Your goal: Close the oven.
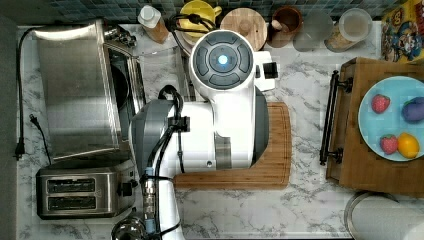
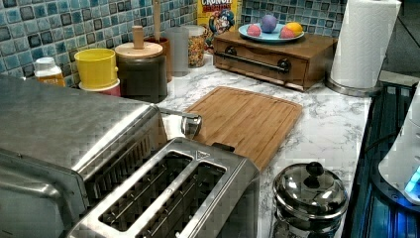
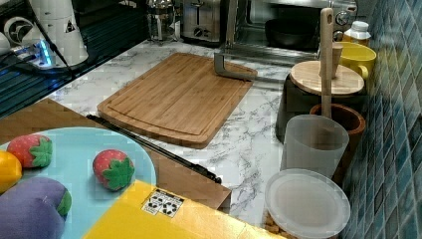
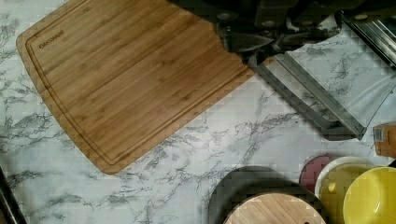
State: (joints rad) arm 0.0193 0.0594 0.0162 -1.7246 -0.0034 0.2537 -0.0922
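The oven (image 1: 75, 90) is a large steel box on the top view's left, and its glass door (image 1: 160, 65) is folded down flat onto the counter. In the right view its dark interior (image 3: 293, 25) is open, with the bar handle (image 3: 231, 72) reaching the cutting board's corner. The left view has the steel top (image 2: 59, 124) and the handle end (image 2: 190, 121). In the wrist view my gripper (image 4: 254, 53) hovers well above the handle bar (image 4: 303, 100) at the edge of the lowered glass (image 4: 345, 79). The white arm (image 1: 225, 100) covers the door's outer edge from above.
A two-slot toaster (image 1: 80, 192) stands beside the oven. A bamboo cutting board (image 4: 126, 74) lies next to the door. A wood-lidded canister (image 4: 275, 210) and a yellow mug (image 4: 369, 196) crowd the backsplash. A wooden box (image 1: 365, 165), a paper towel roll (image 2: 364, 42) and a steel pot lid (image 2: 309, 191) stand farther off.
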